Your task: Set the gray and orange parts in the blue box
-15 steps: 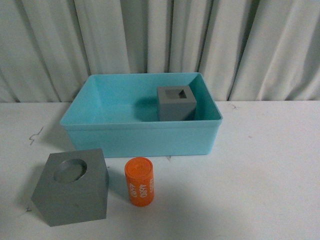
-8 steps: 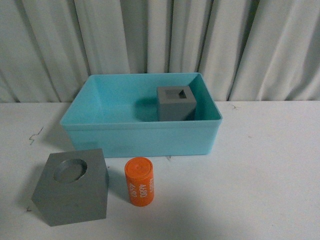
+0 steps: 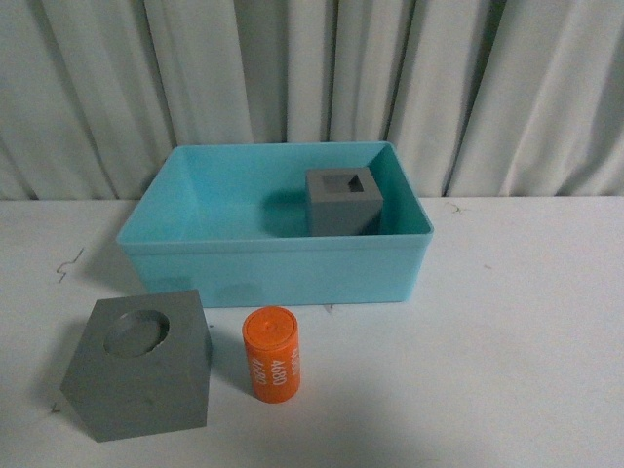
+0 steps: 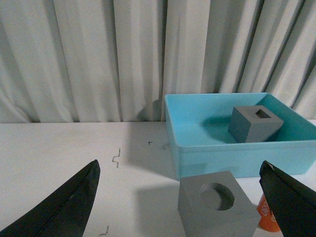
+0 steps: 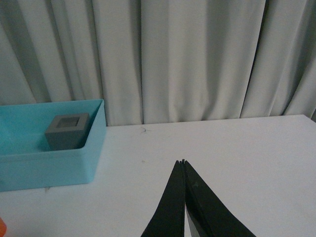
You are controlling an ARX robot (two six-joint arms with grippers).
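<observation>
A gray cube with a round recess [image 3: 139,366] stands on the white table in front of the blue box [image 3: 283,273]. To the cube's right lies the orange cylinder [image 3: 272,353] with white print. A second gray cube, with a square recess [image 3: 343,202], sits inside the box at its back right. Neither gripper shows in the front view. In the left wrist view, my left gripper [image 4: 179,167] is open, and the round-recess cube [image 4: 217,207] is ahead between its fingers with a wide gap only on its left. My right gripper [image 5: 183,161] is shut on nothing over bare table, right of the box [image 5: 49,168].
A pleated gray-white curtain [image 3: 312,78] hangs close behind the box. Small dark scuff marks [image 3: 66,265] dot the white table [image 3: 526,341] left of the box. A sliver of the orange cylinder [image 5: 2,224] shows at the edge of the right wrist view.
The round-recess cube and the orange cylinder have not shifted in the front view. The box and the cube inside it have not moved.
</observation>
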